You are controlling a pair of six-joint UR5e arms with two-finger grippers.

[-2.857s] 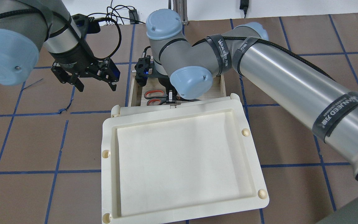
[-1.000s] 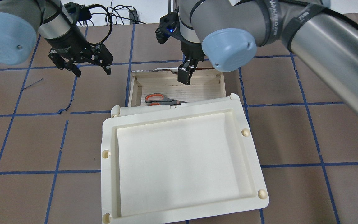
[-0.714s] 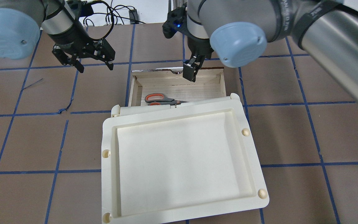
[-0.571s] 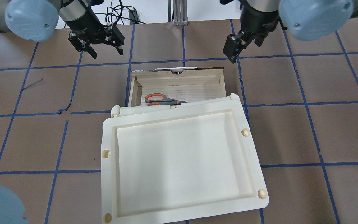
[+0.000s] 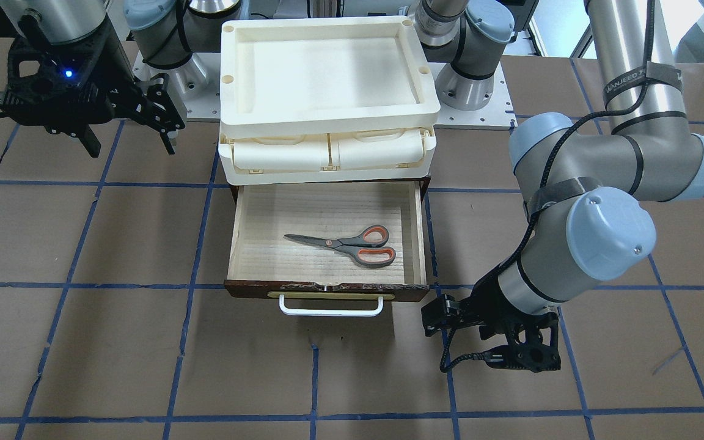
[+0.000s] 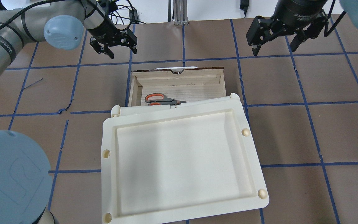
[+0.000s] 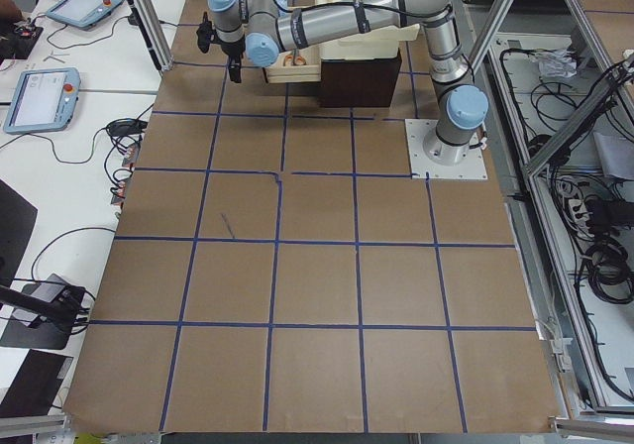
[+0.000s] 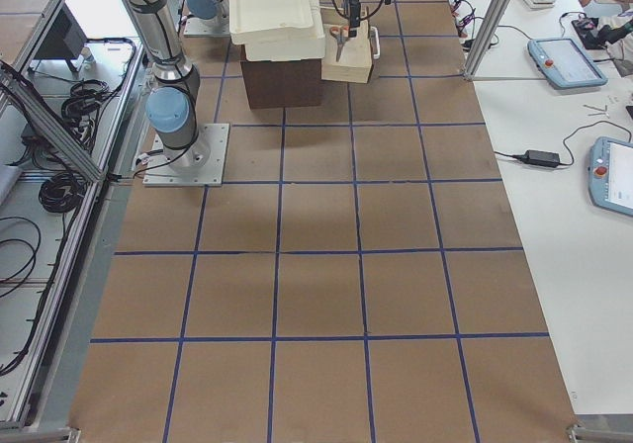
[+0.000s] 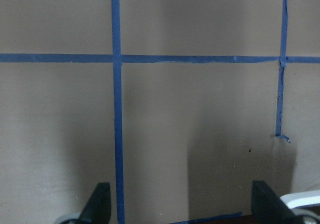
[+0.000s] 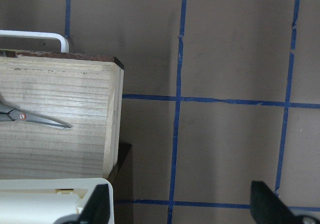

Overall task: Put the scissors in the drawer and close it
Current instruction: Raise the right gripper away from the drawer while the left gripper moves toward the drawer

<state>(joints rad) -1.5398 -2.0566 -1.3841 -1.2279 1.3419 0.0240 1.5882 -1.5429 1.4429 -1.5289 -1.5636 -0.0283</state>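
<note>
The scissors, with grey handles and orange-lined loops, lie flat in the open drawer. In the overhead view the scissors are half hidden under the cream trays. Their blade tips show in the right wrist view. The drawer's white bar handle faces away from the robot. My left gripper is open and empty over the table beyond the drawer's far left corner. It also shows in the left wrist view. My right gripper is open and empty high over the table to the right of the drawer, as the right wrist view also shows.
Cream plastic trays are stacked on the dark cabinet above the drawer and overhang its near part. The brown table carries a blue tape grid. Cables lie at the far edge. The arm bases stand behind the trays.
My right gripper rose out of the drawer, leaving the scissors there, and swung to the far right. My left gripper moved farther away and rightwards, towards the drawer's front.
</note>
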